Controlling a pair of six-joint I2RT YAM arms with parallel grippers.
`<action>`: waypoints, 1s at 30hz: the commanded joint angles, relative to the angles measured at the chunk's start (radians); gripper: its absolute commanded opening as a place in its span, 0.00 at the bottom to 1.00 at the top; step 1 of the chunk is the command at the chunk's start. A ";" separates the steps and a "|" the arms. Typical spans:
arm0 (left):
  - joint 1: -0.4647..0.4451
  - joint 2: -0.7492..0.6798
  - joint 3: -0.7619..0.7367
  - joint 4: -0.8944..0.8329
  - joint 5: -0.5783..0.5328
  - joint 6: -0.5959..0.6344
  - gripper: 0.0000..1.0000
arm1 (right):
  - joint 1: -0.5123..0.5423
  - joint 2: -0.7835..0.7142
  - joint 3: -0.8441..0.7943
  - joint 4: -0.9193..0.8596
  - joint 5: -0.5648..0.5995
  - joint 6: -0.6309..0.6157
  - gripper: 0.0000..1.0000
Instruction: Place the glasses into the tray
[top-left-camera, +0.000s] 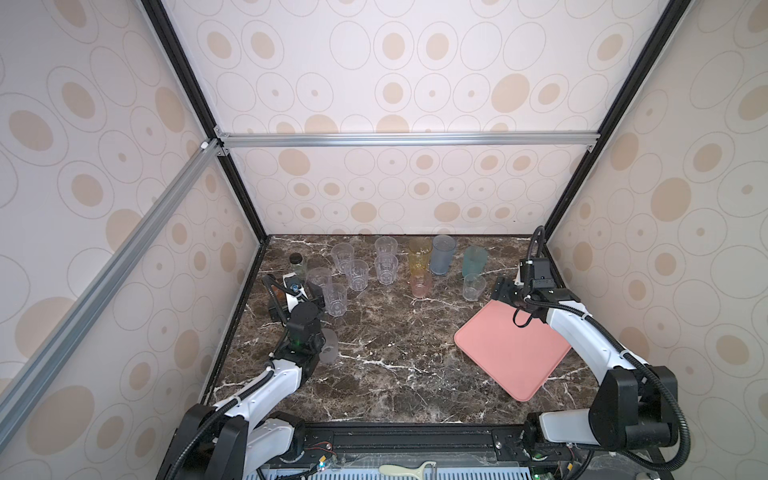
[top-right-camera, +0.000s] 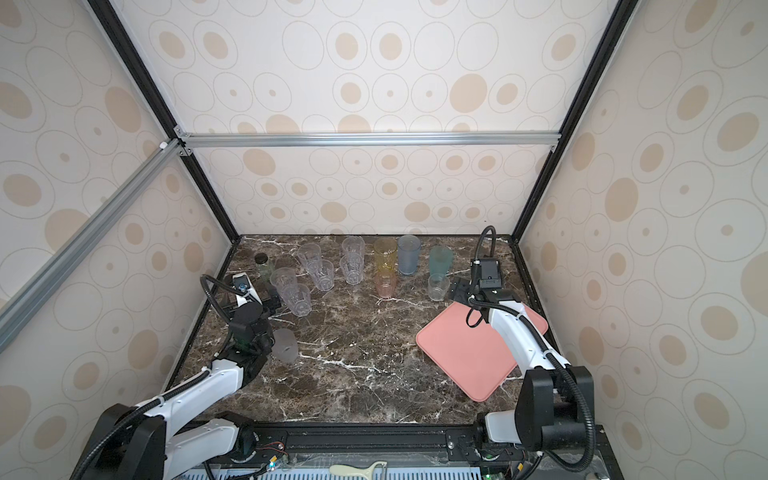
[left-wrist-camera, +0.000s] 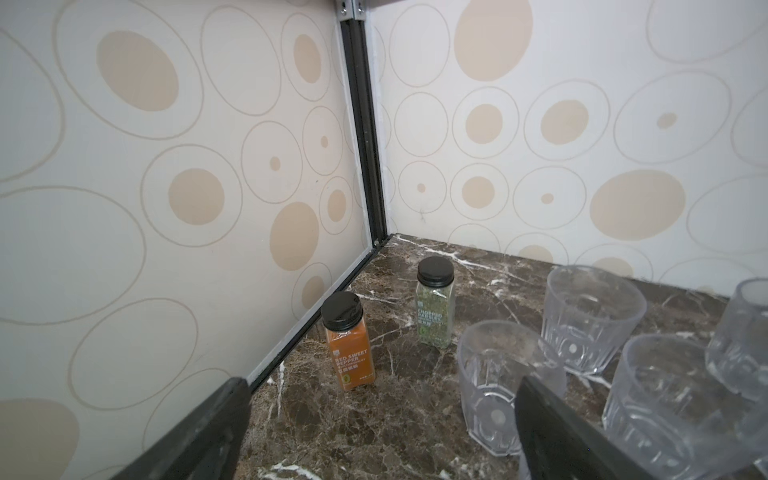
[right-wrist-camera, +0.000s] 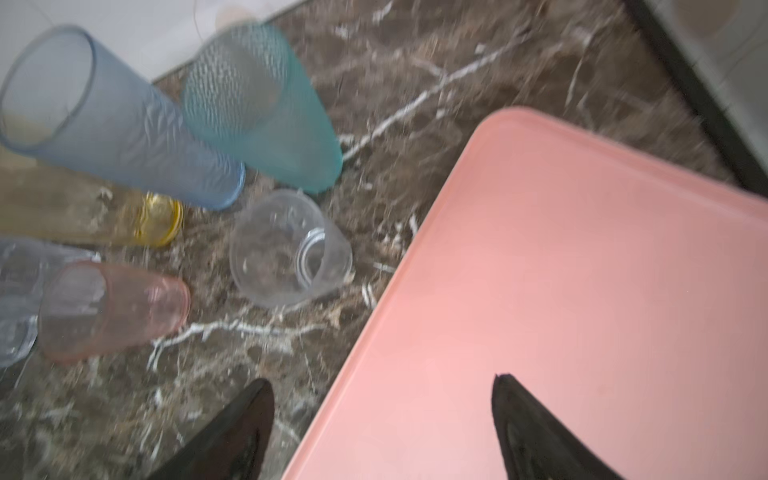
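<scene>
We see the right gripper (right-wrist-camera: 382, 379) with its two black fingers (right-wrist-camera: 243, 428) spread apart and holding nothing. One hangs over the tray (right-wrist-camera: 582, 270), the other over the marble tabletop (right-wrist-camera: 478, 62) just off the tray's rim. The nearest of the glasses, a small clear tumbler (right-wrist-camera: 286, 249), stands on the stone beyond the fingertips, near the tray's edge and apart from both fingers. Past it the teal tumbler (right-wrist-camera: 266, 108), blue tumbler (right-wrist-camera: 116, 120), amber tumbler (right-wrist-camera: 158, 220) and pink tumbler (right-wrist-camera: 112, 309) stand upright on the marble; this view is blurred.

The left gripper (left-wrist-camera: 381, 381) is also spread wide and empty, well above the marble. One finger overlaps a clear ribbed tumbler (left-wrist-camera: 486, 374) in the wrist view, and we cannot tell whether they touch. More ribbed tumblers (left-wrist-camera: 590, 320) stand beside it, and two black-capped spice bottles (left-wrist-camera: 348, 340) stand toward the corner.

In both top views the right arm stretches from the near right base over the tray, its wrist bent down at the tray's far corner. The left arm runs forward along the left wall, with a frosted tumbler (top-left-camera: 328, 345) just beside its wrist joint. The tray is salmon-pink and flat, with rounded corners and a low rim, and it lies skewed on the table's right side.
</scene>
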 joint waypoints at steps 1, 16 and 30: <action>-0.006 -0.056 0.120 -0.286 -0.019 -0.130 0.99 | -0.001 -0.068 -0.016 -0.170 -0.126 0.033 0.84; -0.021 -0.094 0.376 -0.536 0.454 -0.241 0.81 | 0.330 -0.154 -0.014 -0.544 0.038 -0.030 0.61; -0.348 0.243 0.344 -0.339 0.714 -0.334 0.66 | 0.479 0.120 -0.053 -0.371 -0.006 -0.104 0.41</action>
